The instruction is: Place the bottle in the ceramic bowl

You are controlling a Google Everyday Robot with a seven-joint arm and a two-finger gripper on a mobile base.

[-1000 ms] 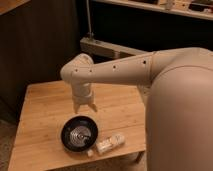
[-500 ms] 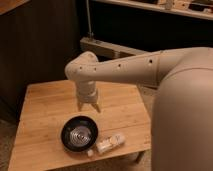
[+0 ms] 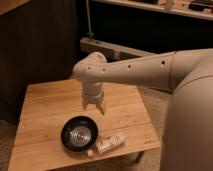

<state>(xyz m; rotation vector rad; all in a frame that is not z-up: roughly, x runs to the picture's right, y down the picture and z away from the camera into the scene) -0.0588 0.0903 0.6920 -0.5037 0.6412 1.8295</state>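
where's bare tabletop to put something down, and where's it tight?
Free: the table left of the ceramic bowl out to its left edge, and the right patch between the gripper and the right edge. Crowded: the front edge, where bowl, bottle and a small white piece sit close together, with the open gripper hanging just behind the bowl.

The bowl (image 3: 79, 134) is glossy black with silvery concentric rings inside. The bottle (image 3: 111, 143) is clear, with a pale whitish label and a white cap. The surface (image 3: 45, 107) is honey-coloured wood with fine grain. The cream gripper (image 3: 94, 107) hangs above the surface just behind the bowl, on a cream arm (image 3: 135, 70) dotted with small dark holes.
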